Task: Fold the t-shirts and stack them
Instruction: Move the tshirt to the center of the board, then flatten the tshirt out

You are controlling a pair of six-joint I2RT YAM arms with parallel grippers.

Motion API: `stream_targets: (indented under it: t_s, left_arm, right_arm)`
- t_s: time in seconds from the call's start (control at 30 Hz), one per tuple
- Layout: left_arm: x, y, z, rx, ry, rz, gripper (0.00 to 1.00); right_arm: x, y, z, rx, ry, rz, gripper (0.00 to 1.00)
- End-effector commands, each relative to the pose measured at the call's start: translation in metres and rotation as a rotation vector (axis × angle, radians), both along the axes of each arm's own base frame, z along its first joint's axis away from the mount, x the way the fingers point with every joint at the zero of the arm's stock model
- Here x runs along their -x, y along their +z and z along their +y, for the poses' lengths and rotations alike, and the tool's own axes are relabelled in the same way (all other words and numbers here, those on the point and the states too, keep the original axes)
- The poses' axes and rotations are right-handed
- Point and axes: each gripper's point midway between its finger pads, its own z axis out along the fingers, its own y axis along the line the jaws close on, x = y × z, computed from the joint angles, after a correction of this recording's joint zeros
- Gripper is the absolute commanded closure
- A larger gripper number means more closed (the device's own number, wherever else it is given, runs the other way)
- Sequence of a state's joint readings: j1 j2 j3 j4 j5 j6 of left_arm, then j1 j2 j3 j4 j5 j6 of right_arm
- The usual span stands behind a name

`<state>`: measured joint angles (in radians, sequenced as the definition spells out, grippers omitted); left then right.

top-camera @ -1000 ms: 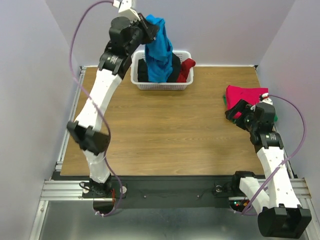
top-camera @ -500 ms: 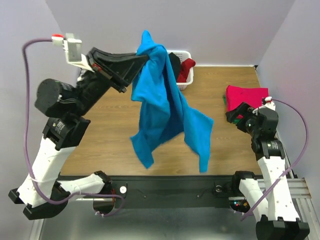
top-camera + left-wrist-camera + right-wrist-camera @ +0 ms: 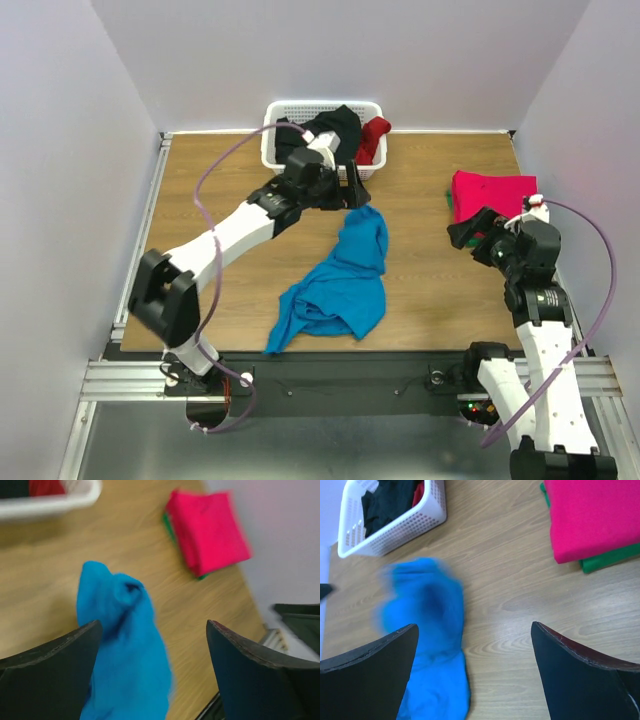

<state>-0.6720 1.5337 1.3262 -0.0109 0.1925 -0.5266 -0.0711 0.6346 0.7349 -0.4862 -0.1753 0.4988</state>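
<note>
Noted: left tool point(image 3: 358, 190) stood wide and empty over the turquoise t-shirt point(image 3: 340, 285), crumpled on the bench point(image 3: 440, 300). The right tool point(image 3: 466, 236) gaped beside the folded magenta t-shirt point(image 3: 492, 190). Risk: bunched layers could get pinched together, dragging the cloth askew.

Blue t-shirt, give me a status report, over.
Left hand open over blue t-shirt, not gripping. Right hand open, empty. Shirt crumpled on table, unfolded. Nothing blocking it.

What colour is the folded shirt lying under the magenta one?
Green. The green shirt shows only an edge beneath the magenta shirt, clearest in the right wrist view.
</note>
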Motion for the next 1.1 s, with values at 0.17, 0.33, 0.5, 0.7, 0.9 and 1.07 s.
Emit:
stream_targets:
  t_s: [0.17, 0.33, 0.5, 0.7, 0.9, 1.07]
  left_arm:
    - [0.002, -0.032, 0.036, -0.094, 0.159, 0.076, 0.02]
    - [0.055, -0.076, 0.111, -0.065, 0.406, 0.188, 0.02]
    - [0.121, -0.160, 0.191, -0.199, 0.653, 0.418, 0.02]
    - [0.177, -0.204, 0.214, -0.136, 0.696, 0.588, 0.02]
    - [0.191, -0.232, 0.202, -0.019, 0.678, 0.685, 0.01]
    - [0.191, -0.248, 0.205, -0.084, 0.711, 0.722, 0.04]
  right_arm:
    - [0.011, -0.011, 0.030, -0.022, 0.203, 0.063, 0.00]
    - [0.017, -0.020, 0.044, -0.055, 0.279, 0.089, 0.00]
    - [0.009, -0.041, 0.065, -0.042, 0.322, 0.142, 0.00]
    - [-0.016, -0.060, 0.136, 0.124, 0.398, 0.214, 0.00]
    - [-0.061, -0.079, 0.183, 0.264, 0.411, 0.266, 0.00]
    - [-0.094, -0.112, 0.216, 0.376, 0.451, 0.322, 0.01]
